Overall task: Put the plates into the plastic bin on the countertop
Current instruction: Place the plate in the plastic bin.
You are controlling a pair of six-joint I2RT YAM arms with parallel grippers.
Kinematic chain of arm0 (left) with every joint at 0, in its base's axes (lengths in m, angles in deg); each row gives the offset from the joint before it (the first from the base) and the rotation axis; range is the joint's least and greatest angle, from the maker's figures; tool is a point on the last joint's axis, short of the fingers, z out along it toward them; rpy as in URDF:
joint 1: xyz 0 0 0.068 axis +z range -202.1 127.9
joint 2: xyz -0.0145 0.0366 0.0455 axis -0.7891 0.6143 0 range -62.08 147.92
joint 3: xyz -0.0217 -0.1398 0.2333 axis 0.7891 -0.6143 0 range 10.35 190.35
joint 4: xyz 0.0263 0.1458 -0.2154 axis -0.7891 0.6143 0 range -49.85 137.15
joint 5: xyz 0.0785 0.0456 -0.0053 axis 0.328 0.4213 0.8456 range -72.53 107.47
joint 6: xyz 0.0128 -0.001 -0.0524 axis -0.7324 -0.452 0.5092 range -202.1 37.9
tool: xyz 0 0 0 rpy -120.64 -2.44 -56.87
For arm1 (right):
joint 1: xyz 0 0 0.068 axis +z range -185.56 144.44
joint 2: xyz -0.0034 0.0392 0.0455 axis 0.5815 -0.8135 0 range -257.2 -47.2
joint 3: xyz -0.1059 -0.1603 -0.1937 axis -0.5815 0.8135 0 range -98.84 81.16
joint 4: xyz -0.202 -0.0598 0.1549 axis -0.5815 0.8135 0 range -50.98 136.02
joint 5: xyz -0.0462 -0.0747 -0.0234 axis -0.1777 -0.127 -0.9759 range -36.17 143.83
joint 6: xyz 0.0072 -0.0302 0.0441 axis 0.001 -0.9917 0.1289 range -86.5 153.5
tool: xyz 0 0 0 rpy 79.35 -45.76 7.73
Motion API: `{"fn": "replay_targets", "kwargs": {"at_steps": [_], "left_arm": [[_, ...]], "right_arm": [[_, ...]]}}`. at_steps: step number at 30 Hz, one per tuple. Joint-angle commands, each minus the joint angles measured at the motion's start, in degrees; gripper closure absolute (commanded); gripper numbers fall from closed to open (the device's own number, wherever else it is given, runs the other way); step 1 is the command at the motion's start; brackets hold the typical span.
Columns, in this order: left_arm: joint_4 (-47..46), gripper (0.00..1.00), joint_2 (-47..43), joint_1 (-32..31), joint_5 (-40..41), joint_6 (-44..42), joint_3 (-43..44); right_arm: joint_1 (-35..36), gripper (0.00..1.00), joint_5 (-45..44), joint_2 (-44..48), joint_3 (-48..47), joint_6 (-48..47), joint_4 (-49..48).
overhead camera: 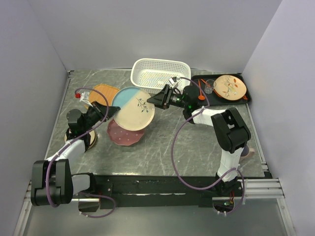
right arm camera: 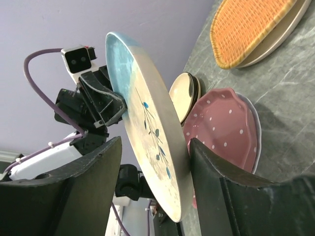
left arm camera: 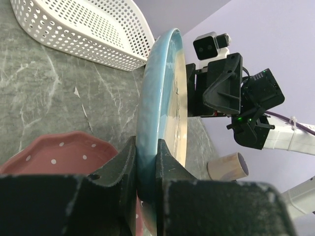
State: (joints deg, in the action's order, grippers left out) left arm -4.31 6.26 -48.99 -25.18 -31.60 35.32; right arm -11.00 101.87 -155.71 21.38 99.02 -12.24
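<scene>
The pale blue-cream plate with a leaf sprig (overhead camera: pixel 133 108) is held tilted above the countertop (overhead camera: pixel 162 147). My left gripper (overhead camera: pixel 111 111) is shut on its left rim; the left wrist view shows both jaws clamped on the blue edge (left arm camera: pixel 165 88). My right gripper (overhead camera: pixel 152 101) is open, its fingers on either side of the plate's right rim (right arm camera: pixel 147 128). The speckled pink plate (overhead camera: pixel 125 133) lies below it. The orange plate (overhead camera: pixel 105 93) lies behind it on the left. The white plastic bin (overhead camera: pixel 160 73) stands empty at the back.
A black tray (overhead camera: pixel 246 96) at the back right holds a cream plate with red-orange leaf marks (overhead camera: pixel 230 87) and a small glass (overhead camera: pixel 210 86). Stacked tan and dark plates (right arm camera: pixel 184 96) lie under my left arm. Pale lavender walls enclose the countertop on three sides.
</scene>
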Motion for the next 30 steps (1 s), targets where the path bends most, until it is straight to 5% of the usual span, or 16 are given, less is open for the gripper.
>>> {"fn": "replay_targets", "kwargs": {"at_steps": [1,17,20,25,30], "left_arm": [[-4.92,0.99,0.39,-0.57,-0.59,-0.67,-0.01],[-4.58,0.99,-6.28,-0.57,1.08,0.56,-1.33],[-3.96,0.99,-6.02,-0.65,1.08,0.13,-0.89],[-6.24,0.99,-4.35,-0.65,0.82,1.53,-1.50],[-4.76,0.99,-3.91,-0.57,1.26,0.57,-1.24]], "right_arm": [[3.30,0.36,6.28,0.49,-5.33,1.46,-6.83],[3.39,0.38,5.84,-4.34,-5.51,-0.39,-5.07],[3.39,0.49,6.55,-5.31,-5.34,1.71,-8.05],[3.39,0.98,7.87,-6.45,-5.25,4.79,-11.92],[3.48,1.00,7.96,-5.75,-4.37,4.80,-12.98]]}}
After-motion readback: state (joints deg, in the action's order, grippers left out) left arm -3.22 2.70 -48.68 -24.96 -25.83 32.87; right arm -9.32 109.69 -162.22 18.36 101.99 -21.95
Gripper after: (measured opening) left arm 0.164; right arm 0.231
